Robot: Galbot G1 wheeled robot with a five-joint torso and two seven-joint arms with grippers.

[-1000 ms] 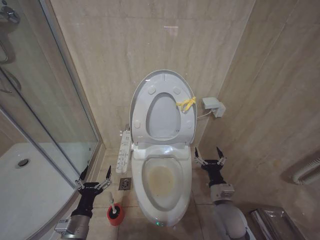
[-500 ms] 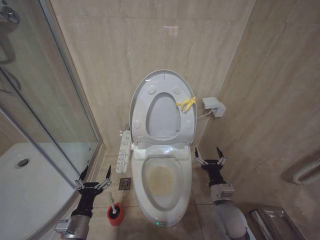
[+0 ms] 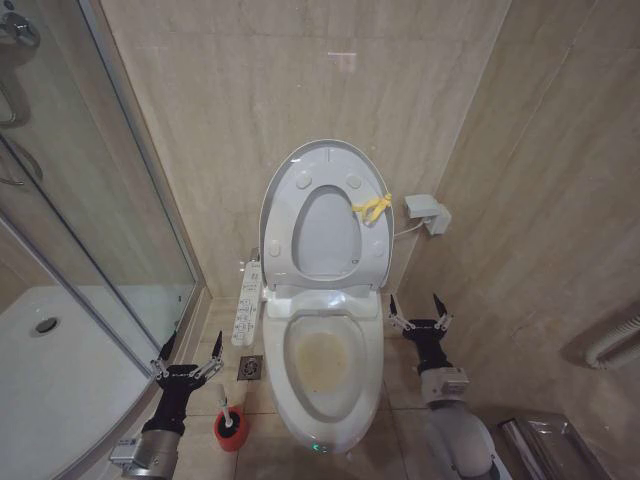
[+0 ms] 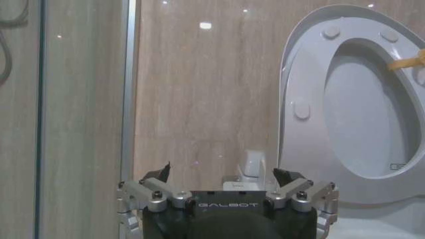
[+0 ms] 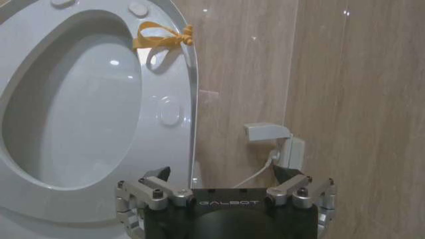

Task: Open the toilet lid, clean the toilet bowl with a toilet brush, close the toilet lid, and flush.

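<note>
Head view: toilet brush (image 3: 229,417) beside bowl (image 3: 322,362), apparently unobstructed

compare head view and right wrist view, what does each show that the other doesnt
Head view alone: the stained bowl, the brush in its red cup on the floor left of the toilet, the left claw open beside it, the control panel and the shower glass.

Right wrist view alone: nothing new, just a closer look at the lid's rim.

Both: the raised lid with its yellow tie, the wall box, and the open right claw.
</note>
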